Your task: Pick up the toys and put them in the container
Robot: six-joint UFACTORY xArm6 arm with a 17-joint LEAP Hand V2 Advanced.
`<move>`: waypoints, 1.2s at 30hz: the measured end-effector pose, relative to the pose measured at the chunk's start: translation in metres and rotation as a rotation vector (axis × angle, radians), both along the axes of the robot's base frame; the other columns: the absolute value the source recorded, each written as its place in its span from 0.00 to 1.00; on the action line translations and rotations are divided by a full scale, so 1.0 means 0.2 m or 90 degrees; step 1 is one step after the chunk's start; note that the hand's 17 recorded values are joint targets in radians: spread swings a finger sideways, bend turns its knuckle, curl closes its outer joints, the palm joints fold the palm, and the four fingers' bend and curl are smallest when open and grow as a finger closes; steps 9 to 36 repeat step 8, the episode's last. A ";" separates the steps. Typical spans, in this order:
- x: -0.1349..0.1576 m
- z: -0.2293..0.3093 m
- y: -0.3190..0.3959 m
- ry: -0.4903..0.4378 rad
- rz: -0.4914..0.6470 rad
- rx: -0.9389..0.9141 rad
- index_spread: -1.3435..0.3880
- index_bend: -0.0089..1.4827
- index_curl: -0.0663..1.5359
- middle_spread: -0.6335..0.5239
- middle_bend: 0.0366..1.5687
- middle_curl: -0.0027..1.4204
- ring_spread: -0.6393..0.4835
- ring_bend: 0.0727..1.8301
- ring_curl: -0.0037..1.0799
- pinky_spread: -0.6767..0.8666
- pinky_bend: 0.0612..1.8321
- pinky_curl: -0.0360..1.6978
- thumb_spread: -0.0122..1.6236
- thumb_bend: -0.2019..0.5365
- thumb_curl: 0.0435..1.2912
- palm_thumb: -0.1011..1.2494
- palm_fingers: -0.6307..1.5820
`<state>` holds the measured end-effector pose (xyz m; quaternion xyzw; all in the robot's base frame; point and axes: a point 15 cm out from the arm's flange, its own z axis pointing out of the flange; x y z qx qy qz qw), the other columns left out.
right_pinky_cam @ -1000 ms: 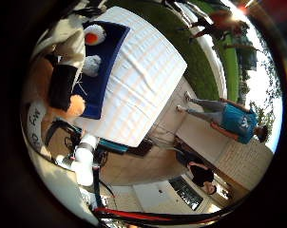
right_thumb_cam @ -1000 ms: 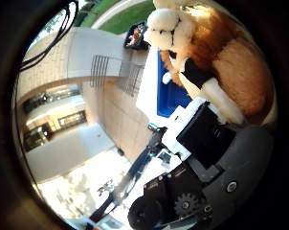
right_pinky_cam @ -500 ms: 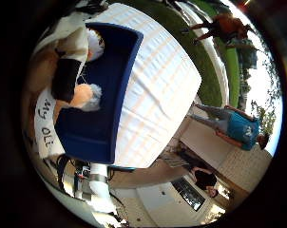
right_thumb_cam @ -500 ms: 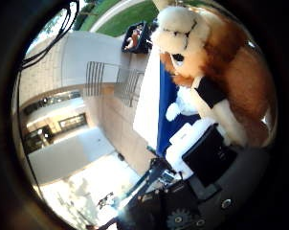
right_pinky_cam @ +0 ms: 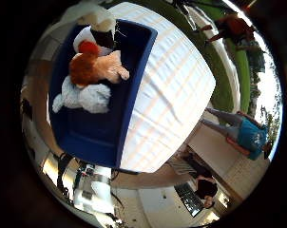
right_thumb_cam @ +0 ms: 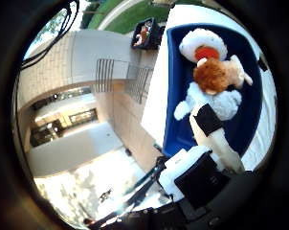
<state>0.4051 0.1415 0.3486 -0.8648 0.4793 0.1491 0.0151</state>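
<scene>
Plush toys (right_pinky_cam: pixel 93 71), fuzzy, heaped in blue container (right_pinky_cam: pixel 134 76)

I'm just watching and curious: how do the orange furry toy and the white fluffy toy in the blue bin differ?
The orange toy is reddish-brown with tan limbs; the white toy is pale grey-white all over. The orange toy lies partly on top, the white toy beneath and beside it. Both are plush and rest inside the blue container.

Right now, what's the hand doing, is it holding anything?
Right hand: open, holding nothing; the brown plush toy lies in the blue container.
</scene>
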 end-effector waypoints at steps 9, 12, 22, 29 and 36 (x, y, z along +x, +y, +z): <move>-0.35 0.21 -0.02 -0.048 0.015 0.006 0.52 0.11 0.27 0.60 0.07 0.21 0.85 0.17 0.28 0.76 0.29 0.30 0.71 0.24 0.35 0.68 0.26; -0.35 0.21 -0.02 -0.048 0.015 0.006 0.52 0.11 0.27 0.60 0.07 0.21 0.85 0.17 0.28 0.76 0.29 0.30 0.71 0.24 0.35 0.68 0.26; -0.35 0.21 -0.02 -0.048 0.015 0.006 0.52 0.11 0.27 0.60 0.07 0.21 0.85 0.17 0.28 0.76 0.29 0.30 0.71 0.24 0.35 0.68 0.26; -0.35 0.21 -0.02 -0.048 0.015 0.006 0.52 0.11 0.27 0.60 0.07 0.21 0.85 0.17 0.28 0.76 0.29 0.30 0.71 0.24 0.35 0.68 0.26; -0.35 0.21 -0.02 -0.048 0.015 0.006 0.52 0.11 0.27 0.60 0.07 0.21 0.85 0.17 0.28 0.76 0.29 0.30 0.71 0.24 0.35 0.68 0.26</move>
